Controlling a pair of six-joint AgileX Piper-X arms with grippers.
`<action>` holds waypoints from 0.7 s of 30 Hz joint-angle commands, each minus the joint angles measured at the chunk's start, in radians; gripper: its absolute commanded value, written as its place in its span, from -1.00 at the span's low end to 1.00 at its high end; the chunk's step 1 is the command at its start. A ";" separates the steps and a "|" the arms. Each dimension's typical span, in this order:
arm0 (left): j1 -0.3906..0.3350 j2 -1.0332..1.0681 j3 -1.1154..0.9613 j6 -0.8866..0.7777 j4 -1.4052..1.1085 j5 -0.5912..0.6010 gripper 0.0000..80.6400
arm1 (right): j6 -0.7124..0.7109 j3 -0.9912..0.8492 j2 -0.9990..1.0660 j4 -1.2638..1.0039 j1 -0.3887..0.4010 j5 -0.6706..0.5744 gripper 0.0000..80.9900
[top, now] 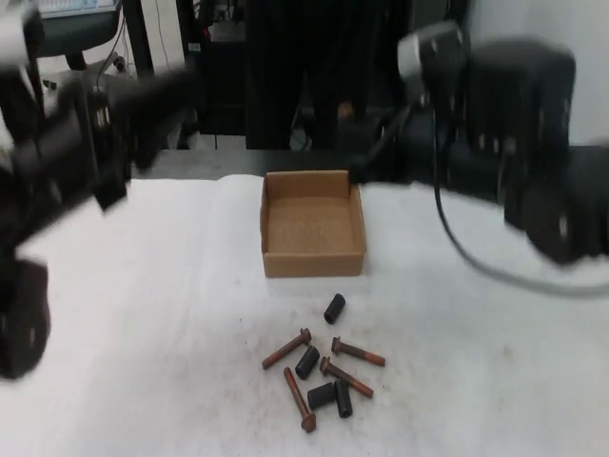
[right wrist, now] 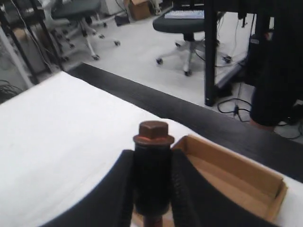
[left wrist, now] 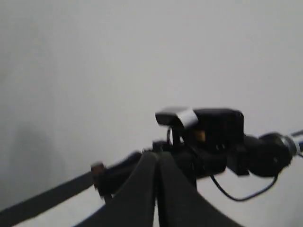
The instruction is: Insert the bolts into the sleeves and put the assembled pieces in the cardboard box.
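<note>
Clamped between the fingers of the right gripper is a black sleeve with a rust-brown bolt pushed through it. The bolt's flanged hex head sticks out past the fingertips, and the shank's other end is cut off at the frame edge. The jaws are parted only as far as the sleeve is thick. Just beyond this assembled piece sits the open cardboard box, partly hidden behind the fingers. In the high view the cardboard box stands on the white cloth, with four loose bolts and four loose sleeves scattered nearer the camera, well apart from both arms. The left gripper has its fingers pressed together with nothing between them. Beyond it the other arm's wrist is seen against a plain pale wall. Seen from above, both grippers are hard to make out.
</note>
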 commanded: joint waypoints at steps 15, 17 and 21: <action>0.004 -0.018 0.517 0.254 0.140 -0.584 -0.99 | -0.070 -0.479 0.458 0.334 -0.020 0.059 -0.99; 0.004 -0.018 0.529 0.254 0.140 -0.607 -0.99 | -0.070 -0.499 0.489 0.334 -0.020 0.091 -0.99; 0.004 -0.018 0.535 0.254 0.143 -0.611 -0.99 | -0.071 -0.526 0.531 0.334 -0.020 0.104 -0.99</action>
